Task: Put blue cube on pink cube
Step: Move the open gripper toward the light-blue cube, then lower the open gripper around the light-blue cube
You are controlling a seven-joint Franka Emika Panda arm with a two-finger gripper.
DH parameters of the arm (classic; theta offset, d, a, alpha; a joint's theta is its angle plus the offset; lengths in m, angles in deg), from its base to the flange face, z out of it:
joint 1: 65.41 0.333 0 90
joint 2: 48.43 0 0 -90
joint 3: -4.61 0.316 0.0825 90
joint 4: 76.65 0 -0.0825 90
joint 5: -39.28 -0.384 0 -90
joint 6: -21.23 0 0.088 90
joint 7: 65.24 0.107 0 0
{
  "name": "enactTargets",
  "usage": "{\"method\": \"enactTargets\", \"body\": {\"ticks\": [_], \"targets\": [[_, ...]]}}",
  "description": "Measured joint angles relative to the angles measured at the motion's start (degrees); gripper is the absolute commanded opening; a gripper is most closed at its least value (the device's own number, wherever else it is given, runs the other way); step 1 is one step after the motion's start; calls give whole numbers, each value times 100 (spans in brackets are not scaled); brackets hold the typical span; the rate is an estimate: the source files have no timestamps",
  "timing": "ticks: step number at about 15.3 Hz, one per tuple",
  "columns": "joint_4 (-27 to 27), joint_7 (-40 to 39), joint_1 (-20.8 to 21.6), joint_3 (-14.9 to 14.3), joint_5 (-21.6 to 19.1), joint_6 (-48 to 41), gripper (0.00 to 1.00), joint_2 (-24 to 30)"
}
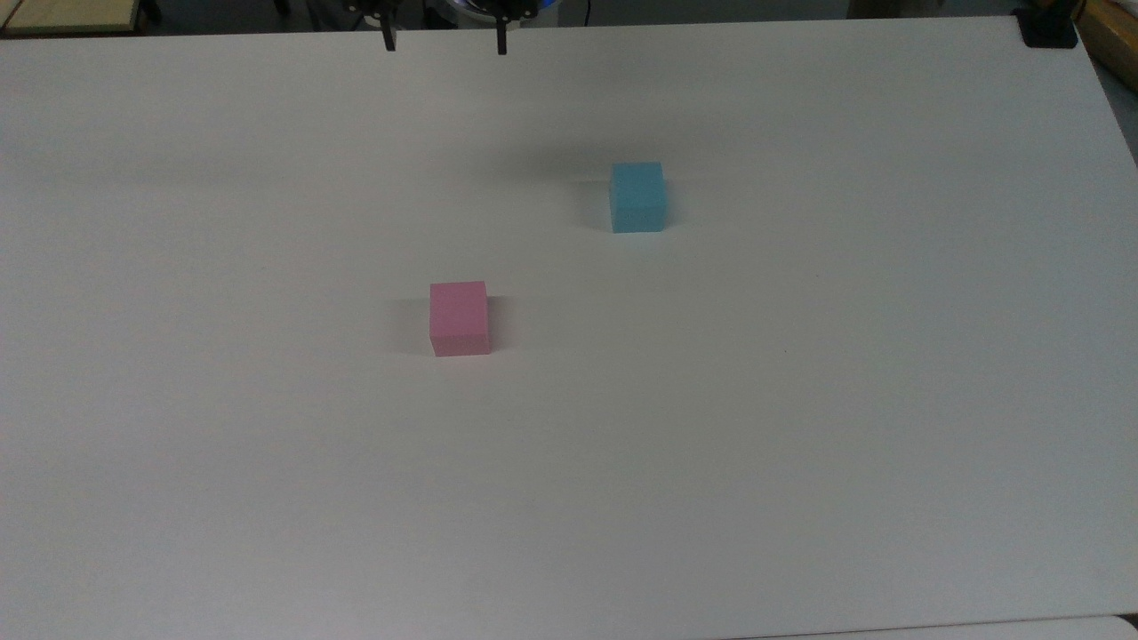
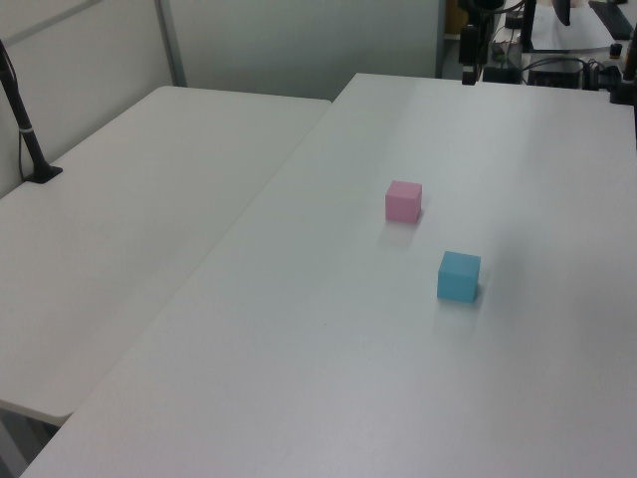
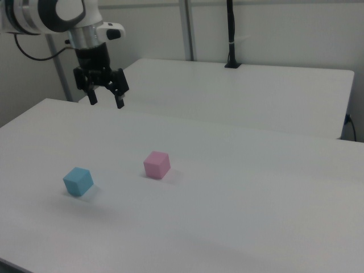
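Note:
The blue cube rests on the white table, apart from the pink cube, which sits nearer the table's middle. My gripper hangs open and empty high above the table, at the top edge of the top view, well away from both cubes. In the right view its two black fingers point down, spread wide, up and behind the blue cube.
A second white table adjoins this one, with a black post clamped to it. A black clamp sits at the top view's upper right corner. Cables and equipment lie beyond the left view's far edge.

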Motion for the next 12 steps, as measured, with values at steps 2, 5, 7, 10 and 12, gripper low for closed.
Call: {"method": "enactTargets", "body": {"ticks": [2,5,7,10,12], "targets": [[-1,10,227,19,-10,0,100,0],[-1,194,600,38,-75,0,100,0],[-1,458,876,48,-210,0,100,0],[-16,962,1332,60,-300,0,100,-1],[-48,1242,1595,65,-302,0,100,-3]]}}
